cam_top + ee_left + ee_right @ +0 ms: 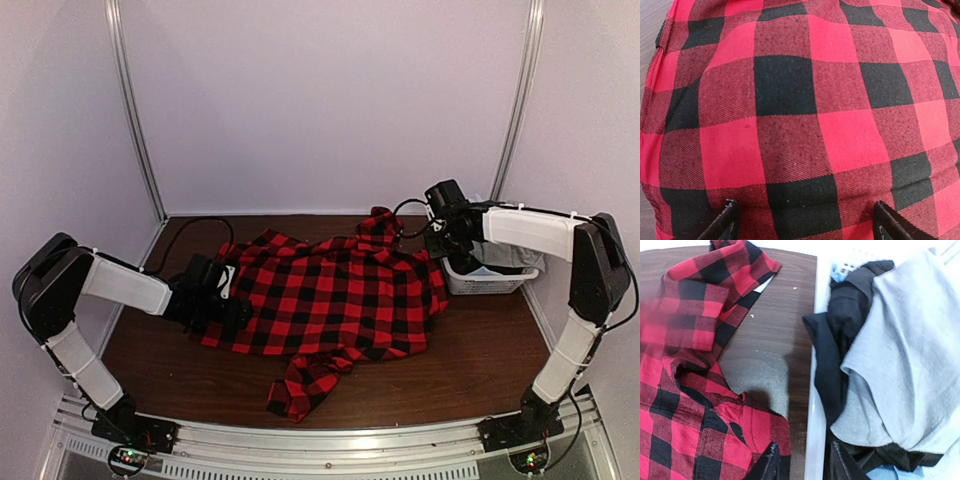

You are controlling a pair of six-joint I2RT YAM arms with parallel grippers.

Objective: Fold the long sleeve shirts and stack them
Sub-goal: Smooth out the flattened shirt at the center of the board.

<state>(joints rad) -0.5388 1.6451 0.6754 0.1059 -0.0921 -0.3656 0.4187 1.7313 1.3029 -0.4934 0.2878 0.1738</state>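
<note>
Dark wooden table (480,370), closed in by pale walls, is shown from above. A red-and-black checked flannel shirt (330,295) is spread across its middle, rumpled and unfolded, with one sleeve (305,385) trailing toward the near edge. The left gripper (225,300) is placed at the shirt's left edge, and the right gripper (440,240) at its far right corner, beside a white mesh basket (480,283). No fold and no stack can be seen, so the task is judged to be at its beginning.

From the left wrist, the view is filled by checked cloth. The left gripper (805,210) is held spread wide just above the flannel shirt (800,120), with nothing pinched.

From the right wrist, the right gripper (805,457) is seen parted a little, with nothing held, over the basket's rim (816,415). The flannel shirt (685,405) is bunched to its left. A grey garment (910,355) and a black garment (840,340) are heaped in the basket, so more folding is judged to be left. The basket wall, close to the right gripper, is judged the nearest obstacle.
</note>
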